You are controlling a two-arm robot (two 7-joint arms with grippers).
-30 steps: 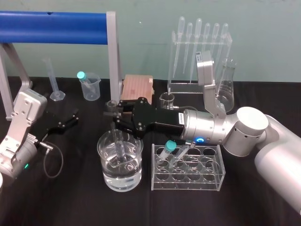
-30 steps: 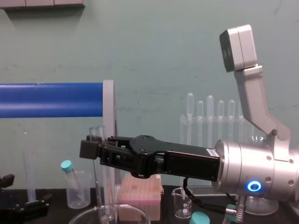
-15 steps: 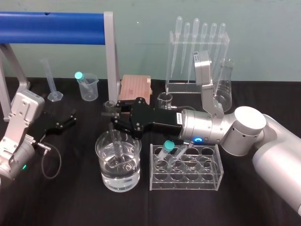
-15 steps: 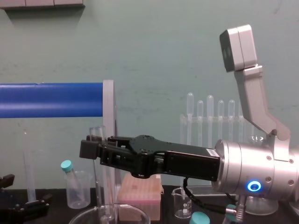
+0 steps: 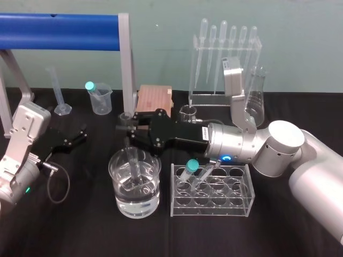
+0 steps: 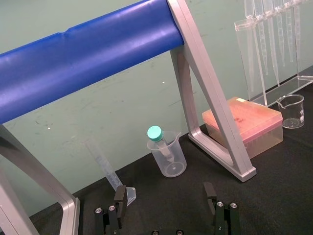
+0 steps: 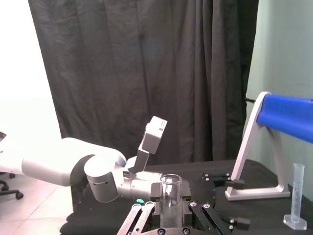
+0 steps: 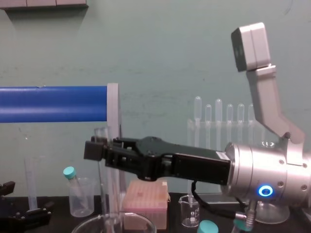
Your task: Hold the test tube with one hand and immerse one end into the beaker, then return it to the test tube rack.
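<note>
Head view, from the left: the left gripper (image 5: 81, 135) is parked low on the black table near the left edge, well apart from the glassware. Its fingers are spread wide with nothing between them, which the left wrist view confirms (image 6: 165, 197).

Right of it, near the front centre, stands the beaker (image 5: 119, 184), part filled with clear liquid. The test tube (image 5: 133, 162) stands nearly upright inside it, with its lower end below the liquid line and its upper part above the rim. The right gripper (image 5: 127, 131) reaches in from the right, level above the beaker. Its fingers are closed on the test tube just below the flared mouth, and the right wrist view shows the open rim (image 7: 170, 182) clamped between them. In the chest view the tube (image 8: 101, 180) hangs straight down from the fingertips (image 8: 92, 148).

Just right of the beaker sits the test tube rack (image 5: 214, 210), with a teal-capped tube (image 5: 188, 170) leaning in its far-left corner.

The dip looks to be the step in hand, with one end already immersed. The next move calls for a straight lift until the lower end clears the rim. Then a short carry right and a plumb descent into a free hole, clear of the leaning capped tube.
</note>
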